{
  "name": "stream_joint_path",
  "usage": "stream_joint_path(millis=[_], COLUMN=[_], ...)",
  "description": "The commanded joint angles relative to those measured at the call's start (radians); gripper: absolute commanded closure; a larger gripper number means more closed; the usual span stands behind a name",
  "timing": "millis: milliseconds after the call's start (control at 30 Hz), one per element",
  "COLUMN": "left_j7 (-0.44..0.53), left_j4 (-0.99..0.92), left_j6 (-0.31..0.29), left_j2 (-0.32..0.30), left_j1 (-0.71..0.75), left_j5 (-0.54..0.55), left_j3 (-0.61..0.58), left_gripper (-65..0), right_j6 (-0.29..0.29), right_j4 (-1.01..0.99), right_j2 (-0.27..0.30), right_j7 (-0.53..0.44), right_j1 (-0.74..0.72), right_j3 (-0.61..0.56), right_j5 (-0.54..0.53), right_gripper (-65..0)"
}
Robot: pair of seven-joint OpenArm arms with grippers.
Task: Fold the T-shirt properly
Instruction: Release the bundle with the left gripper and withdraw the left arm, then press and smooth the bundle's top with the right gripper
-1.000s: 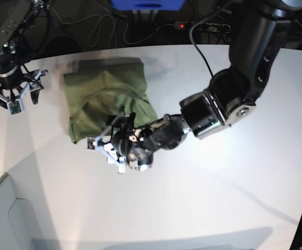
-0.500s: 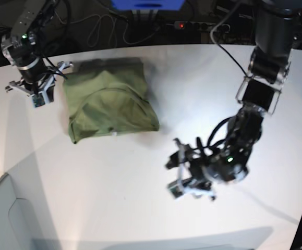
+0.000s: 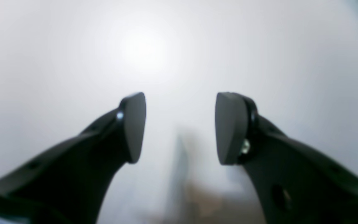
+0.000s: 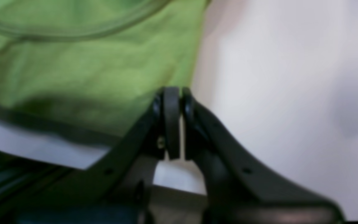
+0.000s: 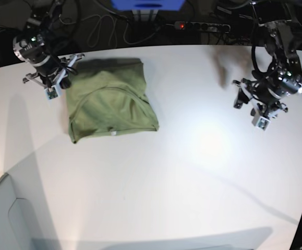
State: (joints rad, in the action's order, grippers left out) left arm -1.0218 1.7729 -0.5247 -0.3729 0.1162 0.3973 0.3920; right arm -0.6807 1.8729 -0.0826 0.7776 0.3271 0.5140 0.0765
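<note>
- The T-shirt (image 5: pixel 110 105) lies folded into a compact, roughly square packet on the white counter (image 5: pixel 156 192), in the upper left of the base frame; a small white tag shows near its lower edge.
- The fold looks largely done: sleeves and hem appear tucked in, and no loose cloth trails out. The edges are slightly uneven, so any work left is probably light tidying or none at all.
- The right tool (image 5: pixel 50 82) sits at the packet's upper left corner, just beside the cloth. In the right wrist view its jaws are pressed together with nothing green between them, the shirt's edge lying just past the tips; whether they touch the fabric cannot be told.
- The left tool (image 5: pixel 260 104) hangs over bare counter at the right edge of the base frame, well apart from the shirt. Its pads (image 3: pixel 134 127) stand wide apart and empty in the left wrist view, with only a sliver of green at the far upper right corner.
</note>
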Motion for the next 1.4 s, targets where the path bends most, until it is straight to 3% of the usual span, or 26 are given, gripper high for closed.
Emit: stream_joint_path(millis=[0, 200, 433, 667, 867, 1133, 1367], left_j7=[0.022, 0.013, 0.011, 0.011, 0.011, 0.018, 0.013], left_j4=[0.018, 0.026, 0.057, 0.057, 0.057, 0.057, 0.057], left_j6=[0.002, 0.002, 0.002, 0.002, -0.001, -0.004, -0.007], left_j2=[-0.019, -0.019, -0.019, -0.001, 0.03, 0.038, 0.061], left_j1=[-0.003, 0.024, 0.056, 0.122, 0.162, 0.216, 0.241], left_j5=[0.015, 0.015, 0.013, 0.01, 0.012, 0.015, 0.015], left_j3=[0.02, 0.097, 0.134, 0.192, 0.289, 0.356, 0.411], left_gripper=[-34.1, -34.1, -34.0, -34.0, -34.0, -34.0, -34.0], right_j6=[-0.017, -0.017, -0.017, -0.017, -0.017, -0.017, -0.017], right_j4=[-0.016, -0.035, 0.185, 0.227, 0.124, -0.069, 0.029], right_j2=[0.005, 0.022, 0.01, -0.009, -0.009, -0.007, -0.009], right_j7=[-0.019, -0.122, -0.117, -0.117, -0.128, -0.171, -0.191], right_j1=[-0.004, 0.033, 0.036, 0.1, 0.102, 0.066, 0.059], right_j3=[0.005, 0.002, -0.013, -0.249, -0.427, -0.446, -0.446], right_j5=[-0.007, -0.005, -0.008, -0.008, -0.007, -0.007, -0.007], right_gripper=[-0.2, -0.2, -0.2, -0.2, -0.2, -0.2, -0.2])
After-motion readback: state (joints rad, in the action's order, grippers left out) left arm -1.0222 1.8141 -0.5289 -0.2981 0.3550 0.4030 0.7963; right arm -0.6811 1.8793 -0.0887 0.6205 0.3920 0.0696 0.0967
